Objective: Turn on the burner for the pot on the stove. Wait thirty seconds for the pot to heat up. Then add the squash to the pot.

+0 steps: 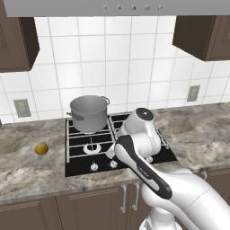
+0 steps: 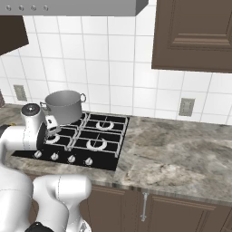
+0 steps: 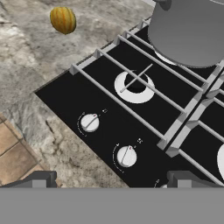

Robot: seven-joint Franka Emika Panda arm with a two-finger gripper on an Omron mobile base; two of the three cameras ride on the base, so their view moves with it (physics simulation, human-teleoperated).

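Marble counter (image 1: 27, 168) bearing stove (image 1: 81, 168), squash (image 1: 41, 148)

Home kitchen: gas stove (image 1: 81, 168), tiled backsplash (image 1: 117, 58), marble counter (image 2: 181, 154), brown cabinets (image 2: 195, 34).

The pot (image 1: 89, 112) looked like brushed grey metal with a dull satin sheen. The stove (image 3: 109, 131) had a smooth black top that read as glass, with light grey grates (image 3: 131, 94), a silver-ringed burner (image 3: 135, 86) and small shiny metal knobs (image 3: 89, 122). The counter (image 1: 27, 168) was mottled grey-brown polished stone. The squash (image 3: 63, 19) had smooth, mottled yellow-orange skin. The wall tiles (image 1: 112, 63) were plain white and the cabinets (image 2: 195, 34) dark brown wood.
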